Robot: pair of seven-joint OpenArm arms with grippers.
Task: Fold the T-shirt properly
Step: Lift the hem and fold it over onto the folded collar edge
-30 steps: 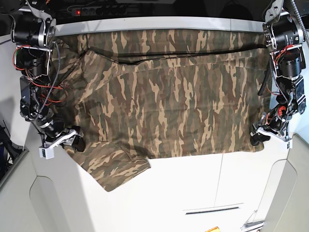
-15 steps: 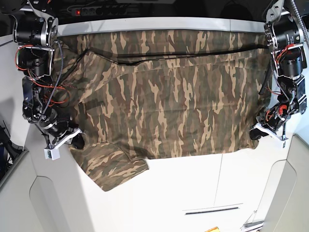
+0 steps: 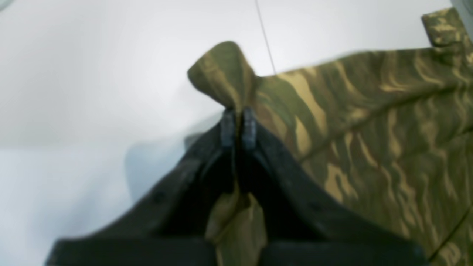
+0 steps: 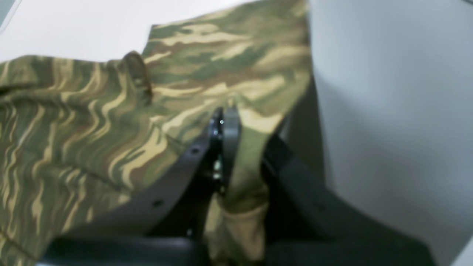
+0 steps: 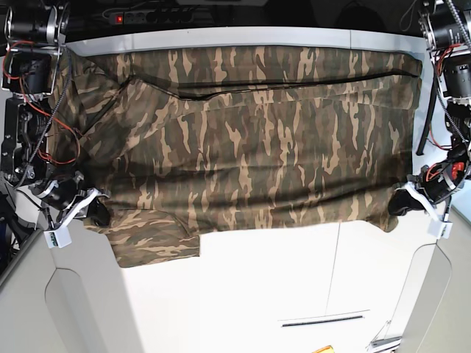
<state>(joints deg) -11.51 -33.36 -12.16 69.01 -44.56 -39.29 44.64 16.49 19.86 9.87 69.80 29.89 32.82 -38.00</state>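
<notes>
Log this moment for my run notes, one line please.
left gripper: shut on shirt | right gripper: shut on shirt | shirt: spread between them

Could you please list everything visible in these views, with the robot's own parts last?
T-shirt: one, brown, tan and olive camouflage, spread across the table, one sleeve lying at the base view's lower left.
Table: one, white, under the shirt, bare along its near side.
Left tool: one, black, shut on the shirt's edge at the base view's right.
Right tool: one, black, shut on the shirt's edge at the base view's left.
</notes>
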